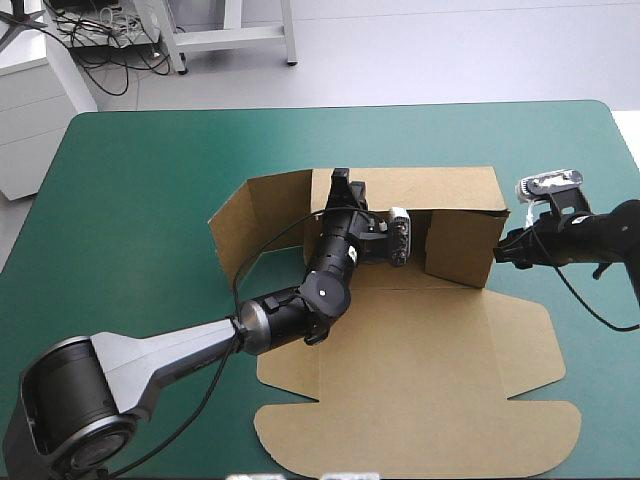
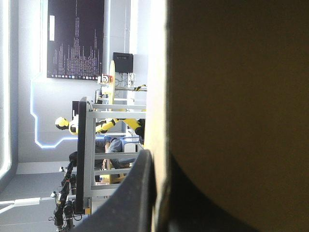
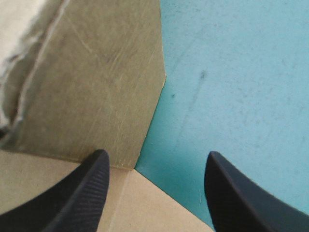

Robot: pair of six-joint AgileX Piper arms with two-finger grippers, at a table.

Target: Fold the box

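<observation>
The brown box (image 1: 430, 330) lies in the middle of the teal-green cover, its back wall (image 1: 430, 188) raised, a side flap (image 1: 262, 218) standing at the left and a side wall (image 1: 460, 245) at the right. My left gripper (image 1: 340, 185) reaches over the base and is shut on the back wall's top edge. In the left wrist view the board (image 2: 231, 96) runs edge-on between the black fingers (image 2: 133, 193). My right gripper (image 1: 500, 256) is open at the right wall's outer corner. The right wrist view shows that wall (image 3: 96, 87) ahead of the gripper (image 3: 154, 157), with one finger over the board.
The box's lid panel (image 1: 420, 430) lies flat toward the table's near edge. Bare teal-green cover (image 1: 130, 200) stretches to the left, behind the back wall and to the right of the box (image 3: 231, 87).
</observation>
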